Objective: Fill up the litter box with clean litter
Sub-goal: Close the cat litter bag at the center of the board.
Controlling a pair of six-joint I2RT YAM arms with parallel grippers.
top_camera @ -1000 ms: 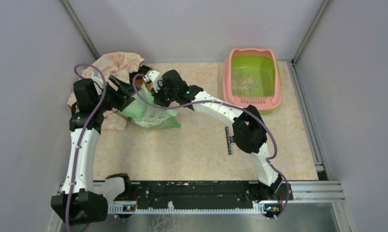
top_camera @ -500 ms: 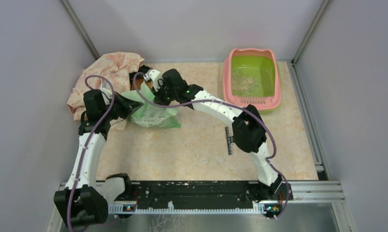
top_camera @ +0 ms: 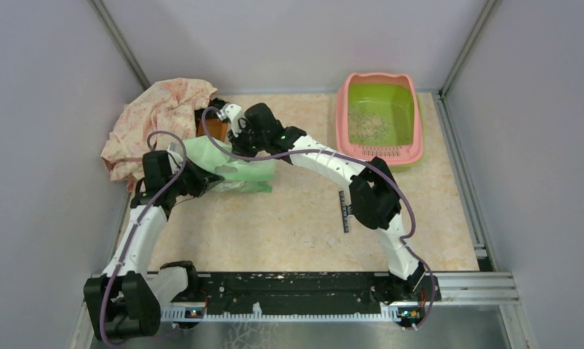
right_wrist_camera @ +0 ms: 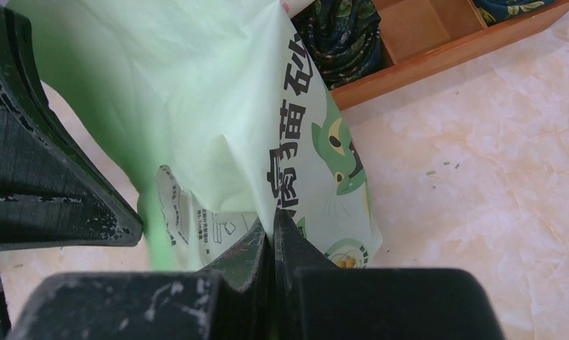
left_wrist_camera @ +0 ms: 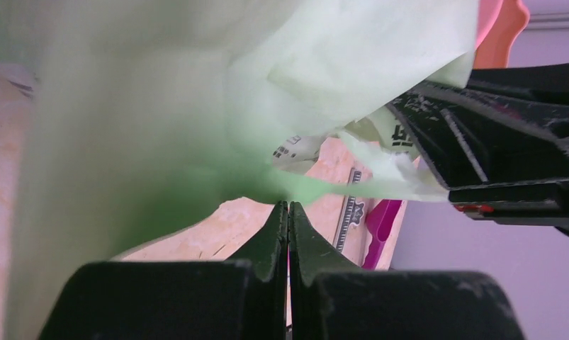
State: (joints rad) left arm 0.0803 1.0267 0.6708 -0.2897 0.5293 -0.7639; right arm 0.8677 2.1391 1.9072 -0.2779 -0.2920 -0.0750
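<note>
The litter box point(top_camera: 380, 149), pink-rimmed with a lime-green basin, stands at the back right. A thin patch of clean litter point(top_camera: 369, 126) lies in the basin. A light green printed bag point(top_camera: 238, 173) lies slumped at the back left. My right gripper point(right_wrist_camera: 273, 216) is shut on a fold of the bag's upper film; in the top view it point(top_camera: 236, 147) sits just above the bag. My left gripper point(left_wrist_camera: 288, 205) is shut, with the bag's lower edge point(left_wrist_camera: 324, 190) pinched at its tips, at the bag's near-left corner point(top_camera: 205, 182).
A crumpled floral cloth point(top_camera: 161, 116) lies against the left wall, with a brown wooden tray point(right_wrist_camera: 437, 35) beside it behind the bag. A purple scoop point(left_wrist_camera: 380, 223) and a black ruler point(top_camera: 345, 211) lie on the table. Walls close in on three sides.
My left arm came down from the bag's top to its near-left corner and its jaws closed. The bag slumped lower and wider. The right arm held still.
</note>
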